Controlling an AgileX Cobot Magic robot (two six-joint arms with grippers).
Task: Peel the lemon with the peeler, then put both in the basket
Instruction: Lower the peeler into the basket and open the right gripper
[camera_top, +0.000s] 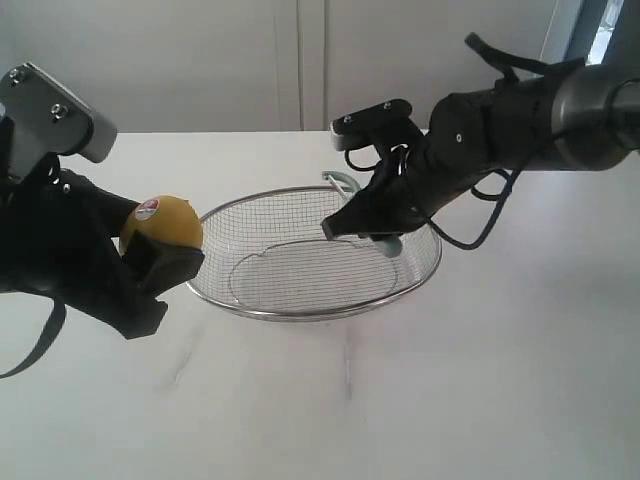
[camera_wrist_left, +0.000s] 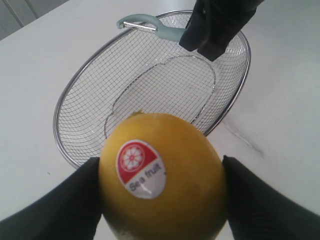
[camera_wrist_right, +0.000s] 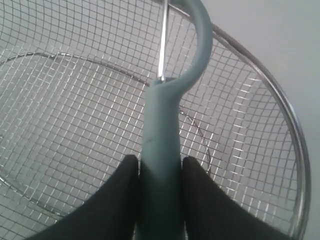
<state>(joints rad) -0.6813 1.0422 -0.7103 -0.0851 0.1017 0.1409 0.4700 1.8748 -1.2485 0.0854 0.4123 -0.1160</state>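
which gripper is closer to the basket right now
Right. The right gripper hangs over the basket, holding the peeler. The left gripper holds the lemon just outside the rim.
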